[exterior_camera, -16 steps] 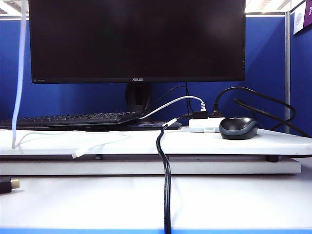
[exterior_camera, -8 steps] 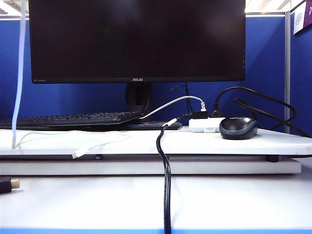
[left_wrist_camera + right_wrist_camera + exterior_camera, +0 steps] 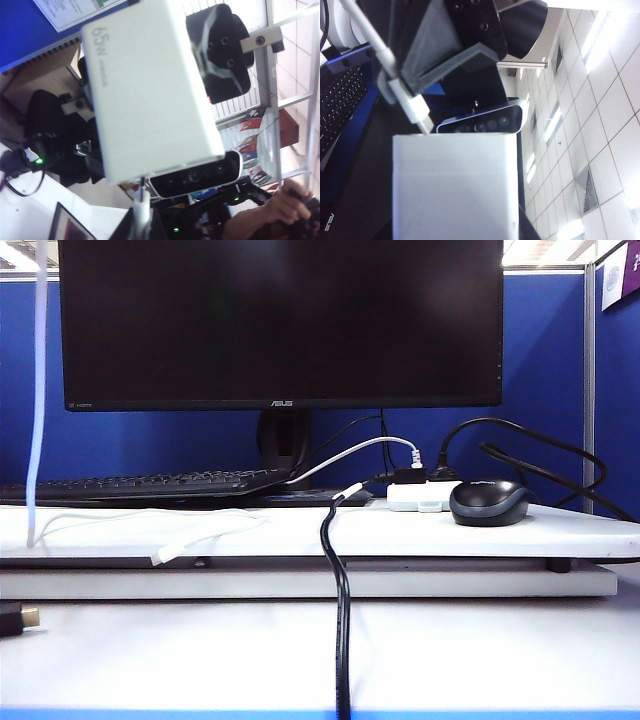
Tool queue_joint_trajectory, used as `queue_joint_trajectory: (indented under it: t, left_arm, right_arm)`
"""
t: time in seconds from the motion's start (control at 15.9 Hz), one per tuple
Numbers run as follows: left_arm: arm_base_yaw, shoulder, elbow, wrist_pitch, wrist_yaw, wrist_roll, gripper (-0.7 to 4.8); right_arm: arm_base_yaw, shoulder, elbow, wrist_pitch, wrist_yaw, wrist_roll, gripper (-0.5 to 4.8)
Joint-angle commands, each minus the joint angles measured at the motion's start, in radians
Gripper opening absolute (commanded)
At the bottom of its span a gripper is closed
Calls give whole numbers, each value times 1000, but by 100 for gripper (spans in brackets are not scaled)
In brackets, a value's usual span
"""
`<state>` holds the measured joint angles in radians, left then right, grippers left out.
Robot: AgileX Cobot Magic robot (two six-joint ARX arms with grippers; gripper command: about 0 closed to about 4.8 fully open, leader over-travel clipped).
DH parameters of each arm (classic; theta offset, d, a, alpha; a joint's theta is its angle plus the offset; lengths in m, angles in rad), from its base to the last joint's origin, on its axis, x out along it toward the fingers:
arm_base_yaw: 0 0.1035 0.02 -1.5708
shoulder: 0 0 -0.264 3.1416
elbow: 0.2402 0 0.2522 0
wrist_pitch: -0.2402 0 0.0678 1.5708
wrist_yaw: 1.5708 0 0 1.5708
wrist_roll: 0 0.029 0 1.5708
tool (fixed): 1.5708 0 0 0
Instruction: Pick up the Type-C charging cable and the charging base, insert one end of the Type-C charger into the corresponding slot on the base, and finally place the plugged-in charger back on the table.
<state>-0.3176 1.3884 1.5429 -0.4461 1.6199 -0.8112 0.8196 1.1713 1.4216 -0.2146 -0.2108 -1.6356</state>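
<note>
Both arms are held high, out of the exterior view's frame, so only the wrist cameras show them. The right pincer [image 3: 150,80] is clenched on the charging base [image 3: 150,95], a plain white plastic block with rounded edges and "65W" printed on one face. Its black fingers [image 3: 220,52] show on either side of the block. The block is up in the air with ceiling panels behind it.

The left pincer [image 3: 415,70] points at the same block [image 3: 452,190] and grasps the Type-C charging cable [image 3: 402,97], a thin glossy white cord, just behind its white connector. The connector's silver tip meets the block's end face. How deep it sits in the slot is hidden by the block's edge. In the left wrist view the cable [image 3: 142,205] is a blurred white stem under the block.

In the exterior view the cable [image 3: 38,400] hangs down from above the frame's top edge at the far left. It lands on the long white raised board [image 3: 300,532], and its slack curls there to a free connector near the board's front. The white counter [image 3: 500,640] with the blue front edge lies below. A thick black cable [image 3: 342,640] drops over the board. A black mouse [image 3: 489,502] half hides a white socket strip [image 3: 415,496]. The large black monitor [image 3: 280,320] is cut off at the top.
</note>
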Motion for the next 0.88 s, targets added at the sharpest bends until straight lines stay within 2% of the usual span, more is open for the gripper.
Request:
queue_joint_trajectory:
  t: [0.06, 0.31, 0.88]
  left_arm:
    - [-1, -2, 2, 8, 12, -54, -5]
    - [-1, -26, 3, 37, 16, -87, -5]
    - [-15, -30, 3, 37, 15, -90, -5]
  right_arm:
    - [2, -4, 3, 31, -61, 2, -5]
    - [-53, 2, 3, 3, -182, 4, -5]
    - [-76, 33, 4, 113, -164, 45, -5]
